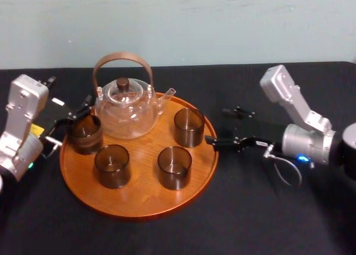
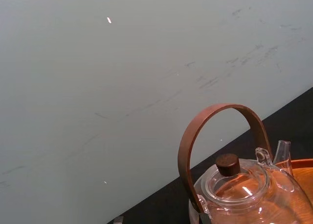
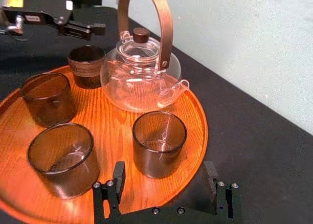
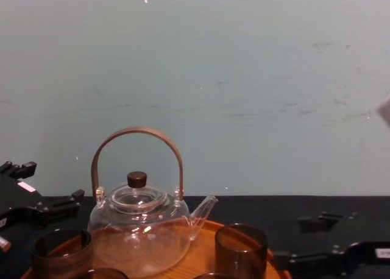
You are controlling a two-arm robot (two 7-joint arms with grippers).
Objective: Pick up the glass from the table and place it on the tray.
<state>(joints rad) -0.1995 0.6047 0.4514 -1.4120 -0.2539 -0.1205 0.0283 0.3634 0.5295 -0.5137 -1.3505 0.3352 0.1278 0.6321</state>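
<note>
Orange-brown wood with a clear grain makes up the round tray point(image 1: 139, 202), which lies on the black table point(image 1: 250, 210). We count 4 dark glasses on it, all upright, plus a clear teapot point(image 1: 127, 113) with a brown hoop handle at the back of the tray. The back-right glass point(image 1: 189, 127) stands close to the tray's right rim, apart from the teapot's spout. The back-left glass point(image 1: 84, 133) stands at the left rim, just beside the teapot. The front-left glass point(image 1: 112, 166) and the front-right glass point(image 1: 174, 167) stand near each other in the tray's front half.

We see the right gripper point(image 1: 216, 125) low over the table just outside the tray's right rim, pointing at the back-right glass. Its jaws are spread wide with nothing between them, and that glass stands clear of them. The left gripper point(image 3: 100, 12) hovers at the tray's left side, by the back-left glass and higher than its rim. Its jaws are also apart and hold nothing. We cannot tell whether a fingertip touches that glass.
</note>
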